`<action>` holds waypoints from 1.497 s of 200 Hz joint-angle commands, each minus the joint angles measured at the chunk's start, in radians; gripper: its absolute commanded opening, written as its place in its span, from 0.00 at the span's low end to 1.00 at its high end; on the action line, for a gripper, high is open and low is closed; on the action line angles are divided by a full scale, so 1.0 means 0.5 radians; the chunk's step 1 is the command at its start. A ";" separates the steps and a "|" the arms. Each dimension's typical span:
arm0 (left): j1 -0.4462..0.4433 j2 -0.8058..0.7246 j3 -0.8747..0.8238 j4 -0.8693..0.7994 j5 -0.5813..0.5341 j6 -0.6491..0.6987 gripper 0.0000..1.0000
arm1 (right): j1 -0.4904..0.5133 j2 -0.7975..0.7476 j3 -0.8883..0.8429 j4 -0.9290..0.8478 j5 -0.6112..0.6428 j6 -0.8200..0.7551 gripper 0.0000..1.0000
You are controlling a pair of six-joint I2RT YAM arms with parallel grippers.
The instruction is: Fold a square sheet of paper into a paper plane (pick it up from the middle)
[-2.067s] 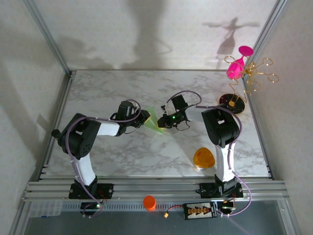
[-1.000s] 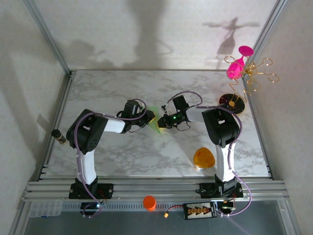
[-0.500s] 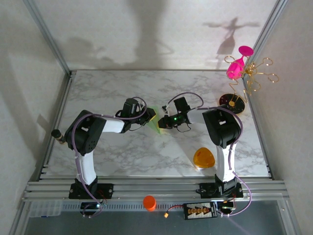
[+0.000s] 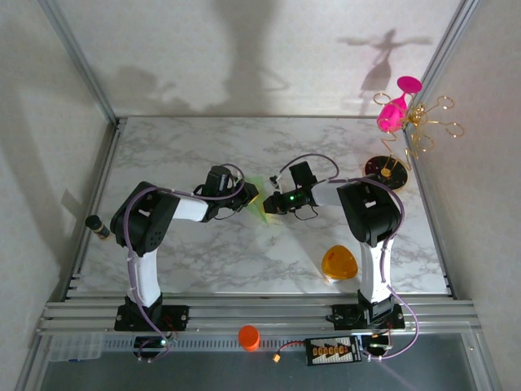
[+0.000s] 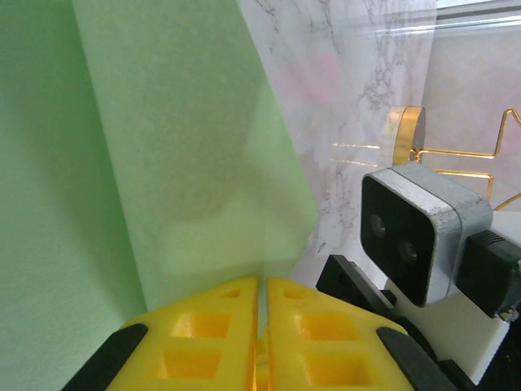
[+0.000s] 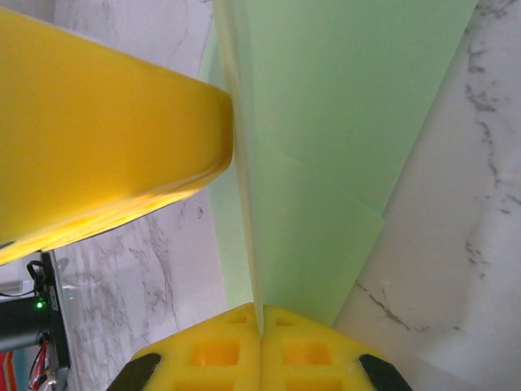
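- left gripper point(image 4: 249, 195): fingers pressed together, pressing against the face of the green paper point(image 4: 260, 201). On the left wrist camera the sheet lies broad beyond the fingertips.
- right gripper point(image 4: 271, 204): clamped, with the paper edge caught in the seam between its two yellow fingertips.
- paper is folded, with overlapping layers and a visible crease. It spans the short gap from one pair of fingertips to the other.
- right wrist camera: a left finger sits against the paper just beyond the right fingertips, up and to the left.
- marble table point(image 4: 203, 252) lies behind the paper; can't tell if they touch.
- orange piece point(image 4: 339, 263) is well apart from both fingertip pairs.
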State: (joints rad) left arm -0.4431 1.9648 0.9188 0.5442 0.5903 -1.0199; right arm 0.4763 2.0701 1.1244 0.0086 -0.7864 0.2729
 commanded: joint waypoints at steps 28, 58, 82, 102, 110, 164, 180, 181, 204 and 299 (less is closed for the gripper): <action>0.027 0.011 0.021 -0.012 0.024 0.067 0.14 | 0.023 0.234 -0.102 -0.121 0.423 -0.113 0.06; 0.019 0.069 0.087 -0.026 0.049 0.078 0.14 | 0.024 0.246 -0.081 -0.141 0.422 -0.118 0.08; 0.010 0.093 0.113 -0.030 0.065 0.085 0.13 | 0.022 0.250 -0.066 -0.164 0.435 -0.123 0.11; 0.006 0.101 0.132 -0.046 0.070 0.095 0.13 | 0.024 0.257 -0.056 -0.177 0.438 -0.124 0.15; 0.003 0.108 0.135 -0.051 0.074 0.101 0.13 | 0.023 0.259 -0.055 -0.177 0.440 -0.120 0.16; -0.007 0.125 0.156 -0.057 0.089 0.109 0.13 | 0.023 0.275 -0.035 -0.204 0.453 -0.097 0.20; -0.007 0.132 0.167 -0.060 0.092 0.111 0.13 | 0.022 0.278 -0.035 -0.207 0.455 -0.087 0.19; -0.007 0.132 0.168 -0.059 0.092 0.112 0.13 | 0.022 0.278 -0.035 -0.207 0.454 -0.086 0.19; -0.009 0.135 0.172 -0.056 0.102 0.119 0.13 | 0.022 0.284 -0.033 -0.222 0.451 -0.078 0.15; 0.064 0.027 0.064 0.010 0.090 0.130 0.14 | 0.002 0.303 -0.017 -0.270 0.462 -0.056 0.06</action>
State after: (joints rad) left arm -0.4316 2.0129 0.9810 0.5224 0.6220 -0.9661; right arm 0.4709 2.0911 1.1652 -0.0559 -0.8055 0.2707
